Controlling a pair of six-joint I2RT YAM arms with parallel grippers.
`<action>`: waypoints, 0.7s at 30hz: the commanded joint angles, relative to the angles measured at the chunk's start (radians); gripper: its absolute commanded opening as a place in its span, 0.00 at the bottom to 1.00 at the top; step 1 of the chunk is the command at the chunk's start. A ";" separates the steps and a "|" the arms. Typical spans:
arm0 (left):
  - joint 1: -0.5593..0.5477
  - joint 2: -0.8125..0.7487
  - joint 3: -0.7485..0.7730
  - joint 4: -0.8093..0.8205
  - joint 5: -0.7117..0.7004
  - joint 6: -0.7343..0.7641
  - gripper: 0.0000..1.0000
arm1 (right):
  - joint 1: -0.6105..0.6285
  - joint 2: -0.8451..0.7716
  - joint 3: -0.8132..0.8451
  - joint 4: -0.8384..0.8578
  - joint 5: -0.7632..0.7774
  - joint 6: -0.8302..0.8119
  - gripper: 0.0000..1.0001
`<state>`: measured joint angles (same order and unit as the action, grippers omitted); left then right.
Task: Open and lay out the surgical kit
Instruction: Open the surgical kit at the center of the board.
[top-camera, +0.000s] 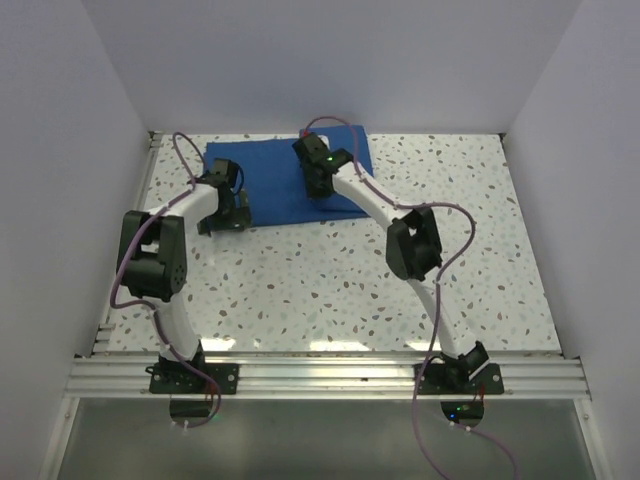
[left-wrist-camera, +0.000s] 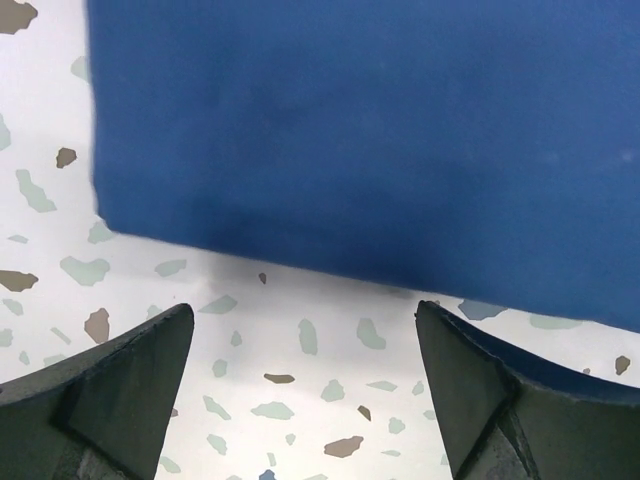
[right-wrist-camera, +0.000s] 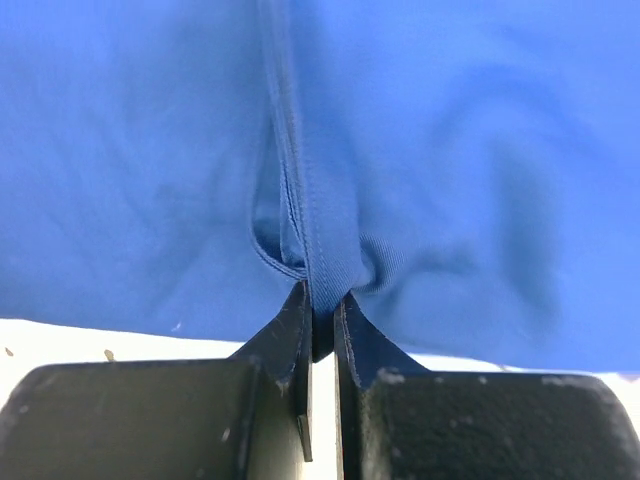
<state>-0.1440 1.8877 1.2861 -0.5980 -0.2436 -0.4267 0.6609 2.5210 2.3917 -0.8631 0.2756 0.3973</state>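
Royal-blue cloth wrap (top-camera: 265, 175) lies folded and closed at the far middle of the speckled table (top-camera: 330, 290), lightly creased; the right tool (right-wrist-camera: 322, 305) pinches a raised, hemmed fold of it between nearly closed jaws; the left tool (left-wrist-camera: 305, 330), jaws spread wide and holding nothing, hovers just beside its near-left edge.

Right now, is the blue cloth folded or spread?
Folded: the blue cloth lies closed, nothing inside showing; the right gripper pinches a fold.
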 joint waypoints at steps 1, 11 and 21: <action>0.009 0.013 0.045 0.004 -0.031 0.008 0.96 | -0.116 -0.240 -0.069 0.082 0.132 0.020 0.00; 0.015 0.068 0.096 -0.011 -0.088 0.020 0.91 | -0.358 -0.666 -0.480 0.041 0.286 0.054 0.00; 0.018 0.065 0.096 -0.048 -0.111 -0.003 0.86 | -0.466 -0.706 -0.804 -0.100 0.418 0.152 0.98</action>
<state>-0.1436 1.9533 1.3560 -0.6178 -0.3134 -0.4252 0.2207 1.8084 1.5967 -0.8845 0.5934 0.4999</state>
